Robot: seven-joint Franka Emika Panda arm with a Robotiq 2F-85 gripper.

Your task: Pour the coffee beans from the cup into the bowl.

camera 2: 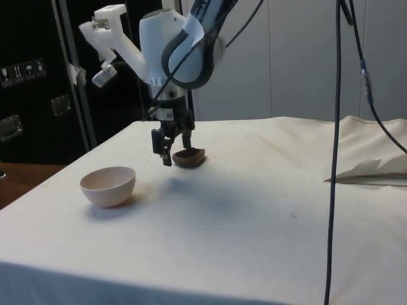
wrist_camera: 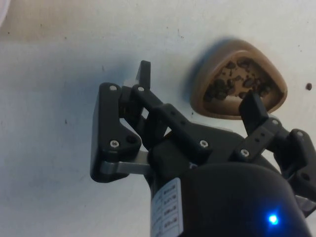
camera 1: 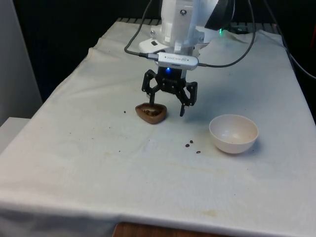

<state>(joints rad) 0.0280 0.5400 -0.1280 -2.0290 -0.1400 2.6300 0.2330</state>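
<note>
No writing I can read here. My pincer (camera 1: 168,106) hangs spread wide just above the brown cup (camera 1: 150,113), one finger (wrist_camera: 254,108) over its rim, pinching nothing. The cup sits upright on the cloth (camera 1: 98,163), beans (wrist_camera: 237,81) inside. The white bowl (camera 1: 233,133) stands apart from the cup, with loose beans (camera 1: 191,145) scattered between.

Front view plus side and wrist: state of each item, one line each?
Cup: brown, upright on the cloth, coffee beans inside, not gripped.
Bowl: white, upright, empty, apart from the cup.
Pincer: open, low over the cloth beside the cup, holding nothing.
Loose beans: a few scattered on the tablecloth between cup and bowl.
</note>
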